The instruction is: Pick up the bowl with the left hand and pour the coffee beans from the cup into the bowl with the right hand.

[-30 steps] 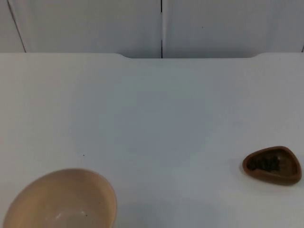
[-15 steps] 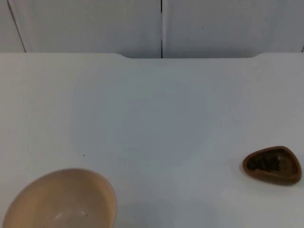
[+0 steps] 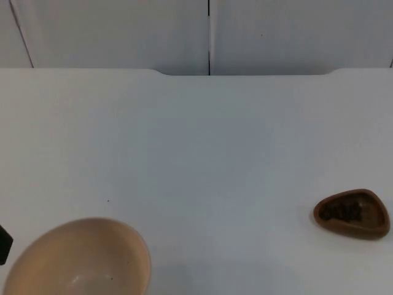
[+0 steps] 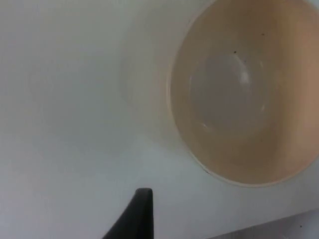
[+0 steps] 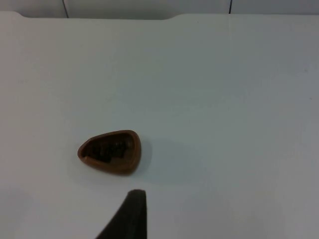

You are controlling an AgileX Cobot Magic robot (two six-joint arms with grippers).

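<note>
A beige, empty bowl point(image 3: 80, 261) stands at the table's near left in the top view. The left wrist view looks straight down into the bowl point(image 4: 246, 97). A black bit of my left gripper point(image 3: 2, 244) pokes in at the left border, just left of the bowl's rim and apart from it. A small brown cup point(image 3: 353, 213) with dark coffee beans sits at the near right. In the right wrist view the cup point(image 5: 110, 152) lies a short way ahead of my right gripper point(image 5: 128, 215), which is above the table and not touching it.
The white table top point(image 3: 196, 147) stretches between bowl and cup. The grey partition wall point(image 3: 209, 34) closes off its far edge.
A black part of my left gripper has come into the top view at the left edge beside the bowl. Bowl and cup have not moved.
</note>
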